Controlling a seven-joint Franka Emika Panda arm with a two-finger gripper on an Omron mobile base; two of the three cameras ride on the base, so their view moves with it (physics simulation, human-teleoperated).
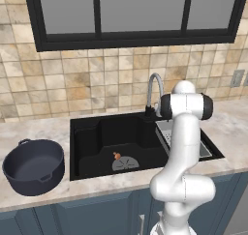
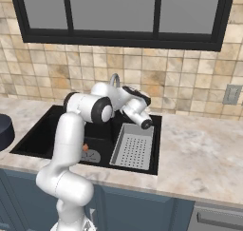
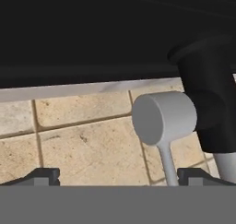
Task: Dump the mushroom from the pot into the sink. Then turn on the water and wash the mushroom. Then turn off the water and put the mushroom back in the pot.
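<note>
**Left base view: mushroom in the sink, pot on the counter, pincer open at the faucet**

Left base view, from the left: the pot (image 1: 34, 165) stands upright on the marble counter (image 1: 38, 127), just beside the sink's left rim and apart from it. It is wide, dark and lidless, with 2 small loop handles. Next comes the sink (image 1: 92, 137), a black recessed basin. The mushroom (image 1: 116, 155) lies on its floor, touching the upper edge of the round grey drain (image 1: 125, 164). Behind the basin the curved grey faucet (image 1: 154, 91) rises from a black base. To its right the white arm (image 1: 183, 147) crosses in front of the grey strainer tray (image 1: 206, 149) set in the sink's right part.

Right base view, from the left: a sliver of the pot (image 2: 4, 130) shows at the frame edge. The mushroom (image 2: 85, 148) peeks out just right of the arm's upright link, beside the drain (image 2: 92, 155). The perforated strainer tray (image 2: 133, 149) sits in the basin's right end. The arm bends over the sink toward the faucet (image 2: 115, 80), with the hand beside it; the fingers themselves are hidden there.

Hand view: the gripper (image 3: 119, 174) stands wide open, its 2 dark tips far apart at the bottom, holding nothing. Between them, nearer the right tip, sits the faucet's grey lever handle (image 3: 163, 117), its round knob close to the camera. The faucet's black base (image 3: 209, 98) stands just to its right, with the beige tiled wall (image 3: 73, 135) behind.
</note>
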